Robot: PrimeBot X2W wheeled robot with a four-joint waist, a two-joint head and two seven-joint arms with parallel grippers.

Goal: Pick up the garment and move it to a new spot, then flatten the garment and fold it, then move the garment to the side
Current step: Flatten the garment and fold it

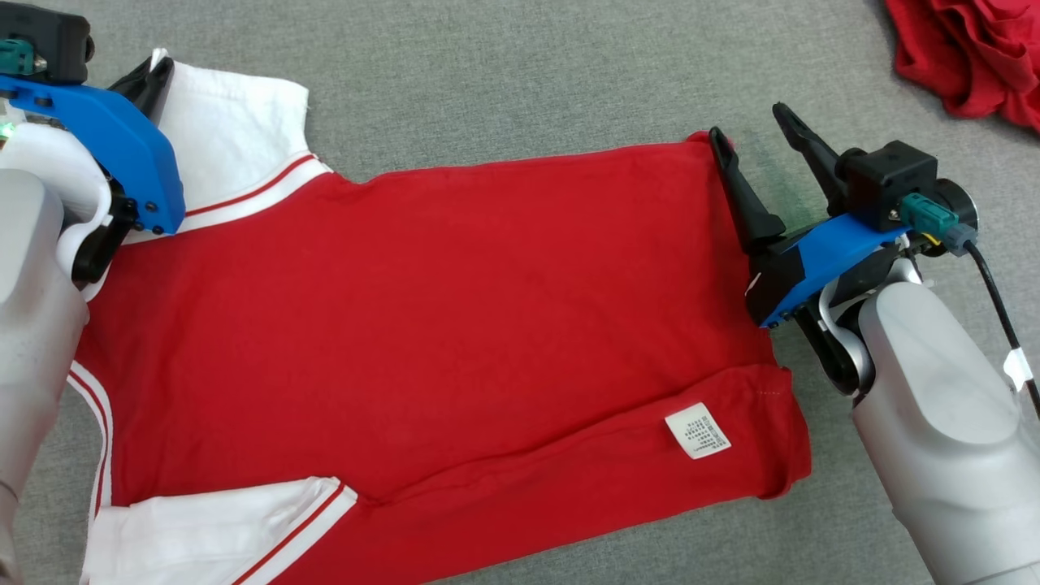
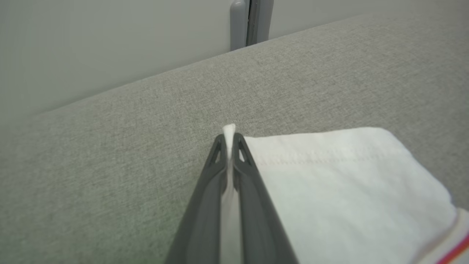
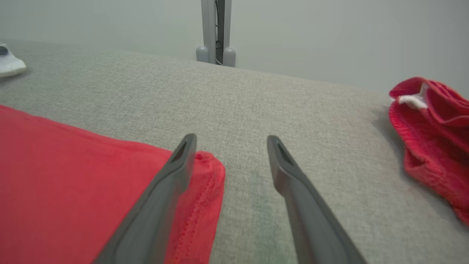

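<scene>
Grey fabric surface (image 1: 504, 73) under garment (image 1: 447, 284), pale wall (image 3: 329, 36)

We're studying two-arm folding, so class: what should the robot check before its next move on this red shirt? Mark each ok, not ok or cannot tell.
1. Left gripper shut on the white sleeve: ok.
2. Right gripper shut on the hem corner: not ok, jaws open there.
3. Red shirt fully flat: not ok, near edge folded over, care label showing.
4. Other red garment apart from the shirt: ok.
5. Both sleeve layers pinched: cannot tell.
</scene>
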